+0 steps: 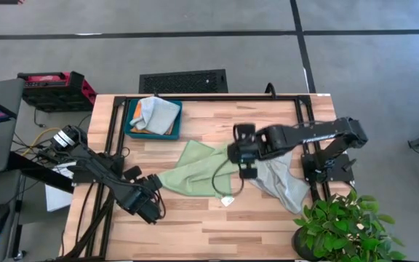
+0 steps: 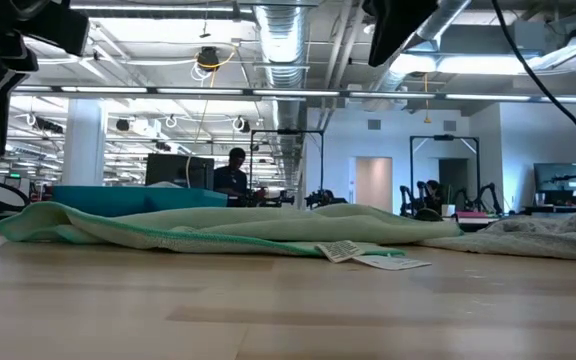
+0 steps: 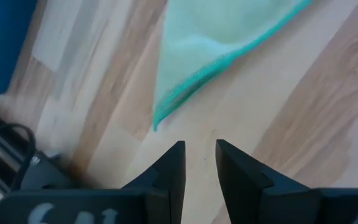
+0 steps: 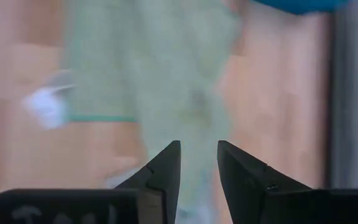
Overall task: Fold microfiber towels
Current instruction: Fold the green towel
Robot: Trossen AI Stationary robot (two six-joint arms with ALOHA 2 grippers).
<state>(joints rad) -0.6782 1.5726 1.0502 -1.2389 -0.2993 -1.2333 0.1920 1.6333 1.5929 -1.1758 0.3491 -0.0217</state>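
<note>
Four towels: one light green towel (image 1: 191, 169), one orange towel (image 1: 167, 133), two grey towels (image 1: 282, 182); one tray (image 1: 131, 131)

Overhead and table-level views share the green towel (image 1: 192, 169); wrist cameras look down.

No legible text found. White lettering on the right arm (image 1: 318, 135) is too small to read; print on the green towel's tag (image 2: 353, 253) cannot be made out.
</note>
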